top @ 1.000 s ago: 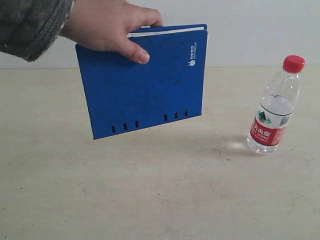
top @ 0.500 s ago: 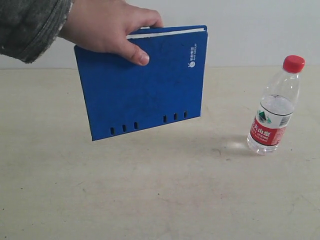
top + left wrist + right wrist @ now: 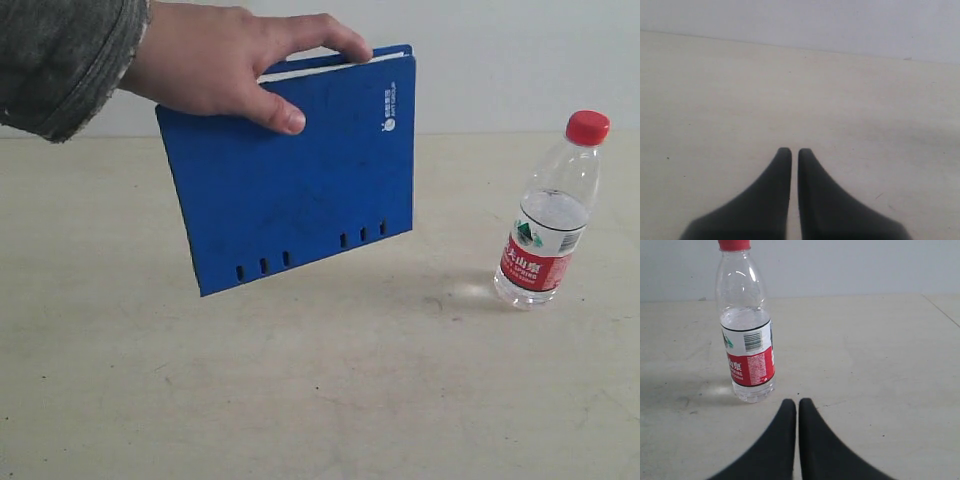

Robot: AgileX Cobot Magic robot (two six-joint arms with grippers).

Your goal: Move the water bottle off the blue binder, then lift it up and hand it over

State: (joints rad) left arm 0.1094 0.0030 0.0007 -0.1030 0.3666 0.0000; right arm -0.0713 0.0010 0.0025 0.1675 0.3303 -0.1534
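The water bottle [image 3: 550,215] stands upright on the table at the right, clear with a red cap and red-and-white label; the right wrist view shows the same bottle [image 3: 746,335] close ahead. A person's hand [image 3: 225,65] holds the blue binder [image 3: 300,170] tilted in the air above the table, slots along its lower edge. My right gripper [image 3: 798,403] is shut and empty, a short way from the bottle's base. Over bare table, my left gripper [image 3: 791,151] is shut and empty. Neither gripper shows in the exterior view.
A grey-sleeved arm [image 3: 60,55] reaches in from the upper left. The beige table [image 3: 320,400] runs to a pale wall [image 3: 520,60] behind. The binder's shadow lies on the table under it.
The hand has shifted its grip along the binder's top edge and the binder has moved slightly right and down, tilting more. The bottle has not moved.
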